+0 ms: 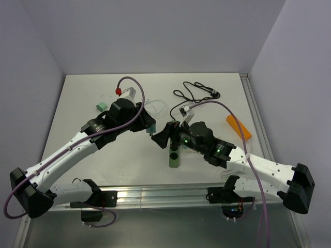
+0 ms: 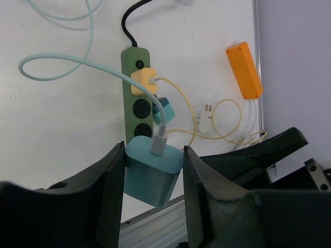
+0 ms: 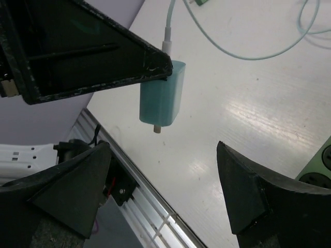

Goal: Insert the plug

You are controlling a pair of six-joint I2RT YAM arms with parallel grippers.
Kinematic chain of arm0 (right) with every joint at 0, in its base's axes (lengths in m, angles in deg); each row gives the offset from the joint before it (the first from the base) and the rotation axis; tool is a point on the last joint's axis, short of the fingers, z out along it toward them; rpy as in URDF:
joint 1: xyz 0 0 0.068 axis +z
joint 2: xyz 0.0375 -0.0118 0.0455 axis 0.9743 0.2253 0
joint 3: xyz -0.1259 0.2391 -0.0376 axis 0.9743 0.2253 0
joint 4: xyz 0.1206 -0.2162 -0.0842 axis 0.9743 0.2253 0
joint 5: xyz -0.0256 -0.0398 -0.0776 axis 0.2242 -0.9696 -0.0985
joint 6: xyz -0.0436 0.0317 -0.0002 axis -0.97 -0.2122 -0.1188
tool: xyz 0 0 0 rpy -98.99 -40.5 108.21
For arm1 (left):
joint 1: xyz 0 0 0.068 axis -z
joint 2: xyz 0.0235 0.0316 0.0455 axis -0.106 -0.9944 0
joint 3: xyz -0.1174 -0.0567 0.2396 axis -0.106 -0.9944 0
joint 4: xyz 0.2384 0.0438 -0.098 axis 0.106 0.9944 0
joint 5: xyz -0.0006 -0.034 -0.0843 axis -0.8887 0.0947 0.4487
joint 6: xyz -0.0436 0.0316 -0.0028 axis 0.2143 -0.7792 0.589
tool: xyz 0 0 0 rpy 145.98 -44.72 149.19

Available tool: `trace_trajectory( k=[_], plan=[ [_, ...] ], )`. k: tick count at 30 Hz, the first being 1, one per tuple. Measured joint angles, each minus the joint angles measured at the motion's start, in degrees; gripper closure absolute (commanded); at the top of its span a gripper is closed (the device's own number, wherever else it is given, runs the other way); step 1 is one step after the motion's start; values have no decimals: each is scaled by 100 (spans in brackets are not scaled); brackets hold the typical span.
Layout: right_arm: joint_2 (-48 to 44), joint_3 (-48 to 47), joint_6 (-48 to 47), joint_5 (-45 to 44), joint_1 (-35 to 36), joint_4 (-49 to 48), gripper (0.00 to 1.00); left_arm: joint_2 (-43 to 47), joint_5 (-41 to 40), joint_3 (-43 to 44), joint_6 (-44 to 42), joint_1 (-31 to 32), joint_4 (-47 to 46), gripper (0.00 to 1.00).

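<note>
teal square charger plug (image 2: 153,175) hangs pinched in the left gripper (image 2: 154,152) above white tabletop (image 3: 248,103) near its front edge; right gripper (image 3: 163,150) gapes wide, empty.

A robotics lab cell. Plain pale walls (image 1: 155,36) box in a white table (image 1: 83,93); an aluminium rail (image 1: 160,195) along the table's near edge carries two robot arms (image 1: 67,152).

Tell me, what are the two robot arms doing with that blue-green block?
The left hand is gripping a teal charger by its sides and holding it in the air, pins not yet in anything. The green power strip lies nearby, with a yellow charger already plugged in. The right hand is open and empty, close to the strip.
</note>
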Motion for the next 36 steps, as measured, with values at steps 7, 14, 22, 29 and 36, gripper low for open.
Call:
trace_trajectory(
  k=[7,14,22,29,36],
  plan=[
    [654,-264,59,-424,59,-289,22,177,-33,-116,442,0,-133,100],
    [1003,-424,79,-529,90,-560,100,247,66,-385,590,-4,-369,95],
    [927,-170,297,-487,111,-979,100,691,-39,-463,531,-26,-332,3],
    [96,745,643,-221,-90,-1189,100,2208,74,-1231,356,-26,-955,14],
    [-660,1032,1320,586,-752,-1891,100,3206,1095,-3034,463,-26,-2835,36]
  ],
)
